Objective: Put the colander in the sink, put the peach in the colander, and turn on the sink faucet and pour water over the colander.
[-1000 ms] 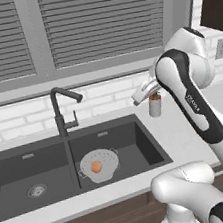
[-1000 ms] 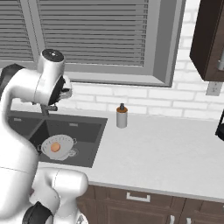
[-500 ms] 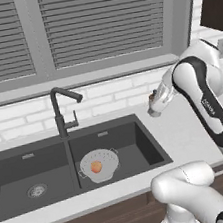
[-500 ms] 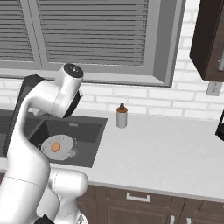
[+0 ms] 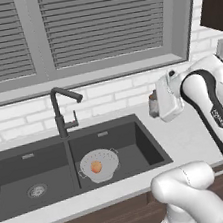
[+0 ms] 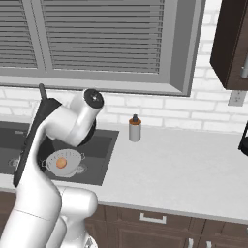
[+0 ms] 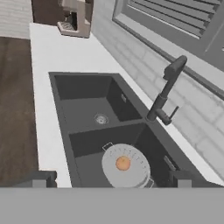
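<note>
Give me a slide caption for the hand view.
Peach sits in the colander in one sink basin, faucet standing behind the divider.

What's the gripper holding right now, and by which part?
Nothing. The gripper is open and empty, up above the sink; the peach sits in the colander.

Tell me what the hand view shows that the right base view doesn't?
The hand view alone takes in the coffee machine at the far end of the counter and the sink faucet with its side lever. The right base view alone has the soap dispenser bottle, the dark wall cabinet and the wall outlet. Both show the sink, with the peach lying inside the colander in one basin, and the window blinds.
</note>
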Available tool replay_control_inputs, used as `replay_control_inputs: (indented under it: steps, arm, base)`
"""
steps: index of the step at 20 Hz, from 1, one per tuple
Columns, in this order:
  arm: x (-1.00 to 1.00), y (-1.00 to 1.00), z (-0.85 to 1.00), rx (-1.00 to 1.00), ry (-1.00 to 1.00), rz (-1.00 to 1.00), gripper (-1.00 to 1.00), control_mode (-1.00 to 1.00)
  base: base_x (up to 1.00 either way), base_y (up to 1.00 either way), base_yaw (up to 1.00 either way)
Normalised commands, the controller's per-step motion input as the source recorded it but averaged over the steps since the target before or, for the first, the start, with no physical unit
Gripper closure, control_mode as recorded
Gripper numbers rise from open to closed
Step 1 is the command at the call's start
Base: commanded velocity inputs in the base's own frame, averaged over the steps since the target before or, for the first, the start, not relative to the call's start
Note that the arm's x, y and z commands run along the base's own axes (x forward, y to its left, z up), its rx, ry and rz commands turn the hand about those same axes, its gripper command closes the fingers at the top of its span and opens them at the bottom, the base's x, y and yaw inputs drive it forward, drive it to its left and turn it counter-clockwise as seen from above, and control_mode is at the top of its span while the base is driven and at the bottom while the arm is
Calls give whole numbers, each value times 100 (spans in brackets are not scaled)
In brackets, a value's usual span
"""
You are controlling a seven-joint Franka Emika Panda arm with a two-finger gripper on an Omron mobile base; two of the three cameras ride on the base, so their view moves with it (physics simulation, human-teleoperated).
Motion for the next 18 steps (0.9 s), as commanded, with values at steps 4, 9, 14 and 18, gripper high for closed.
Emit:
replay_control_inputs:
  steps: [4,9,14,18]
  arm:
    - [49,1,-40,17,-32,1,-100,-100]
    - [45,5,-24,25,-20,5,-100,-100]
    - [41,25,-3,23,9,1,-100,-100]
    - [30,21,-6,21,17,1,-100,-100]
  base:
    - [0,0,0]
    - [0,0,0]
    - [0,0,0]
    - [0,0,0]
